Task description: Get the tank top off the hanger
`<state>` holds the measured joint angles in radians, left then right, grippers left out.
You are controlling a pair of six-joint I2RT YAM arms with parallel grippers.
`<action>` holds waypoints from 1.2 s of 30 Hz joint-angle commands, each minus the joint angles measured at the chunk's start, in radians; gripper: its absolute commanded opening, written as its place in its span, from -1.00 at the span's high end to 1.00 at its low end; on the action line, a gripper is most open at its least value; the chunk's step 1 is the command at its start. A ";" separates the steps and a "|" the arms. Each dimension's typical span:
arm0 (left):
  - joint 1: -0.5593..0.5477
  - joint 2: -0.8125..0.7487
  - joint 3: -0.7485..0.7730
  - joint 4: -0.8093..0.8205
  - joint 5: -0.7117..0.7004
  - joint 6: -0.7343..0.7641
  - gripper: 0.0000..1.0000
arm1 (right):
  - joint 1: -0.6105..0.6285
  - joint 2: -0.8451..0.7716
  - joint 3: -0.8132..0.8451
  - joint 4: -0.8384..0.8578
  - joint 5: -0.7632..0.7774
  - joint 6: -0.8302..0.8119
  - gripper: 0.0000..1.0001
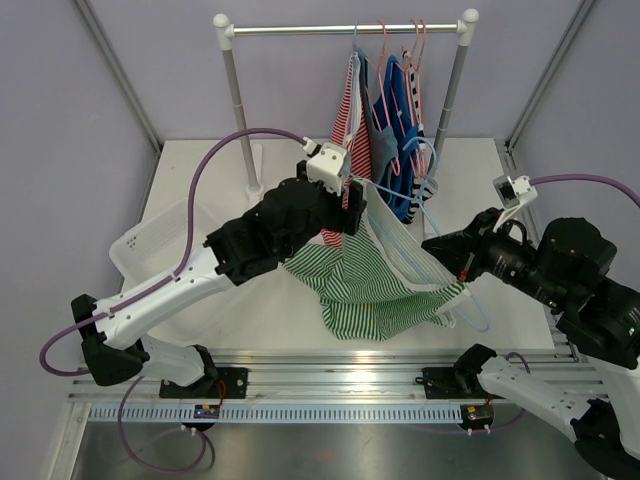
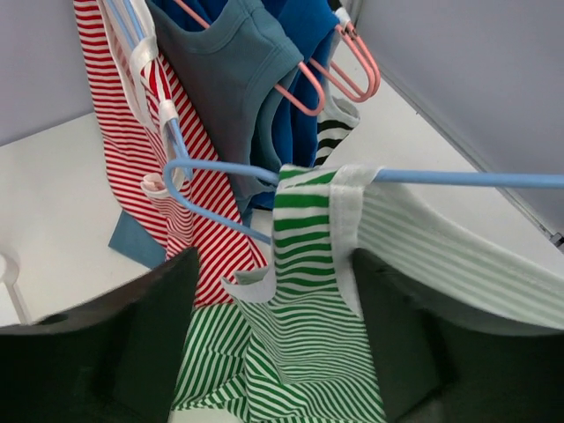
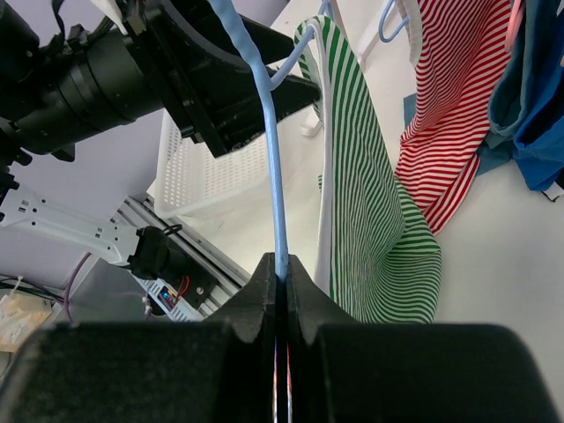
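Obs: the right gripper (image 3: 282, 273) is pressed together on the wire of the blue hanger (image 3: 273, 159), holding it out over the counter (image 1: 270, 310), in front of the rail (image 1: 345, 30).

The green-striped tank top (image 1: 370, 285) is on that hanger. One white-edged strap is looped over the wire, and the body sags between the two arms down to the counter.

The left gripper (image 2: 273, 295) is spread. Its fingers (image 2: 167, 300) stand on either side of the strap just below the wire. From the wrist view no cloth is pinched yet.

Step in hand, as I read it: take the strap, then slide it off the hanger's end.

Notes for doing it well:
- Close on the strap alone, below the wire, so the hanger is not caught in the pinch.
- The rounded end of the hanger sticks out just past the strap, towards the red-striped top (image 2: 123, 150). Draw the strap that way, along the wire, not straight down.
- The right arm should hold the hanger steady, since thin wire may twist in the pinch.
- Keep clear of the red-striped top just beside the hanger's end.
- Far strap: I cannot tell whether it is on the hanger
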<state>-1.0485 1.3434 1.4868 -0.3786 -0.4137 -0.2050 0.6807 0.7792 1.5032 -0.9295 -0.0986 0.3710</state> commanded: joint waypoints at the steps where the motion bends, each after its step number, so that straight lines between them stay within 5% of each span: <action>1: -0.004 -0.006 0.023 0.110 0.003 0.013 -0.33 | 0.008 0.017 0.019 0.027 -0.007 -0.009 1.00; 2: -0.002 -0.004 0.023 0.112 0.001 0.010 -0.05 | 0.006 0.020 0.020 0.026 -0.004 -0.012 1.00; 10: 0.007 0.019 0.021 0.113 -0.040 -0.004 1.00 | 0.006 0.023 0.011 0.024 0.020 -0.023 1.00; 14: 0.016 0.020 0.015 0.119 -0.027 -0.013 0.99 | 0.006 0.023 0.008 0.023 0.028 -0.026 1.00; 15: 0.018 0.019 0.012 0.122 -0.007 -0.014 0.70 | 0.006 0.025 0.006 0.023 0.028 -0.027 1.00; 16: 0.018 0.016 0.007 0.129 0.009 -0.013 0.19 | 0.006 0.025 0.008 0.021 0.028 -0.029 1.00; 17: 0.018 0.014 0.004 0.135 0.042 -0.014 0.01 | 0.006 0.028 0.011 0.020 0.027 -0.027 1.00; 22: 0.018 -0.007 -0.031 0.171 0.104 -0.030 -0.23 | 0.006 0.031 0.014 0.024 0.030 -0.034 1.00; 28: 0.018 0.043 0.003 0.130 0.053 -0.023 -0.14 | 0.006 0.025 0.020 0.044 -0.041 -0.021 1.00; 36: 0.021 0.034 -0.003 0.118 -0.026 -0.025 0.77 | 0.006 0.034 0.009 0.021 0.017 -0.044 1.00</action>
<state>-1.0321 1.3876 1.4635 -0.2916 -0.3775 -0.2306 0.6807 0.8062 1.5028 -0.9421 -0.0959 0.3496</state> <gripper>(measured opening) 0.163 0.067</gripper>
